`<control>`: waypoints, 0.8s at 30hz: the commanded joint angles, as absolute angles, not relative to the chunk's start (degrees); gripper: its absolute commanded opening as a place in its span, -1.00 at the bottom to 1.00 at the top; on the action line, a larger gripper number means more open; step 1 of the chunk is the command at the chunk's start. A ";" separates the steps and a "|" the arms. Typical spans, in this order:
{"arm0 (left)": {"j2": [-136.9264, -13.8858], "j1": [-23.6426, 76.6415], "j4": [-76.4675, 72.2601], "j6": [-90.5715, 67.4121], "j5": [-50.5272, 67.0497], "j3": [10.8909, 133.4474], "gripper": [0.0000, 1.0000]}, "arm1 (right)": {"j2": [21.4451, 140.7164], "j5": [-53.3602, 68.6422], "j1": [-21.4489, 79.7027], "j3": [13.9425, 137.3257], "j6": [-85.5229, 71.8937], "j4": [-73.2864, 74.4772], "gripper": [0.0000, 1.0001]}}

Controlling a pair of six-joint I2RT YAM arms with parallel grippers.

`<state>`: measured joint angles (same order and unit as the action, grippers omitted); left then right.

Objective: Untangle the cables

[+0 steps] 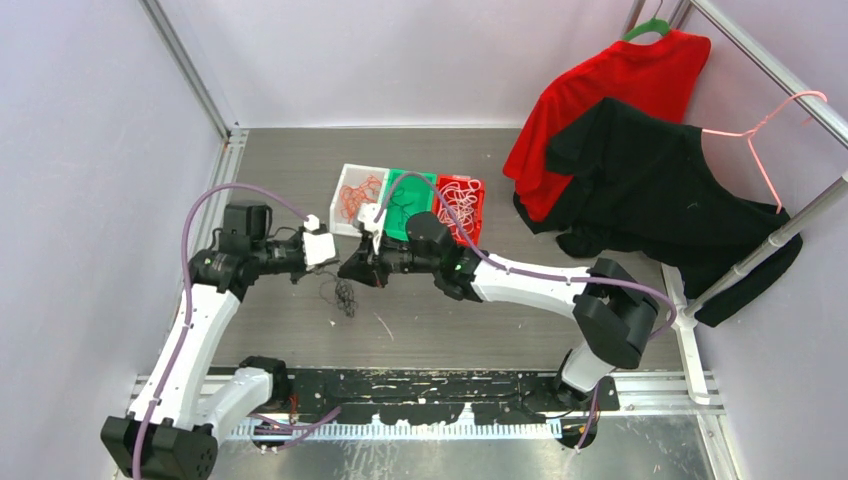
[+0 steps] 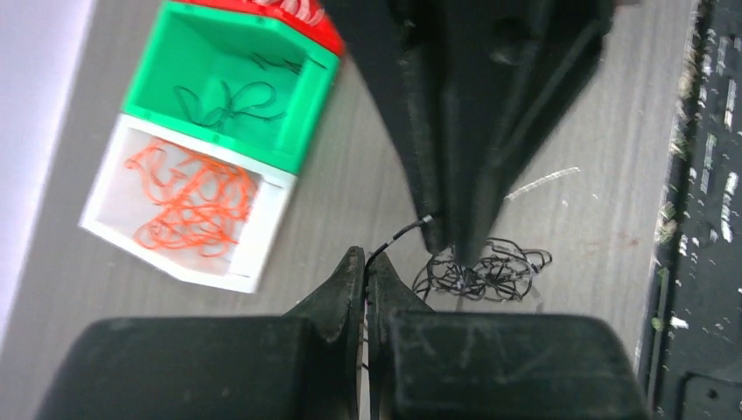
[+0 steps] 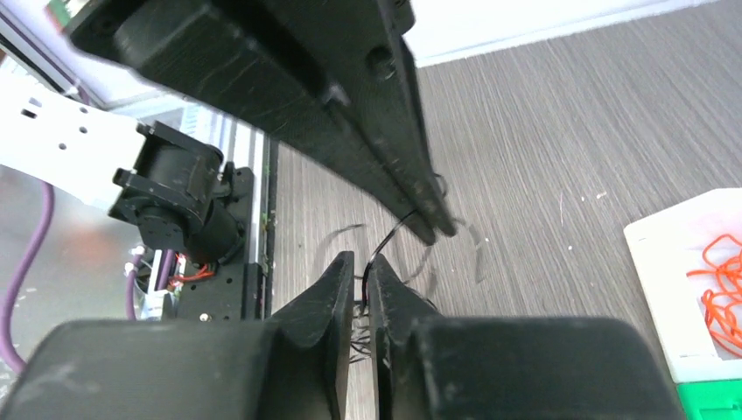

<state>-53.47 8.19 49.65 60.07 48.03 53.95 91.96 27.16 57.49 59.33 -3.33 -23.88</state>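
A small clump of black cables (image 1: 344, 296) hangs above the grey table (image 1: 300, 160) just below both grippers; it also shows in the left wrist view (image 2: 490, 273). My left gripper (image 2: 366, 259) is shut on one black strand (image 2: 398, 238) that runs taut to the tips of my right gripper (image 2: 451, 243). In the right wrist view my right gripper (image 3: 360, 261) pinches the same strand (image 3: 389, 234), its jaws a hair apart, with more black loops behind them. In the top view the left gripper (image 1: 335, 262) and right gripper (image 1: 356, 270) meet tip to tip.
Behind the grippers stand three bins: a white bin (image 1: 341, 200) with orange cables, a green bin (image 1: 396, 226) with black ones, a red bin (image 1: 479, 215) with white ones. A pale scratch marks the table nearby. A red shirt (image 1: 620, 90) and a black shirt (image 1: 650, 190) hang at right.
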 commanded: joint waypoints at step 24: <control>-47.72 15.80 33.04 19.74 51.30 69.90 -1.00 | 82.45 15.23 54.22 48.05 -37.68 -58.06 -0.12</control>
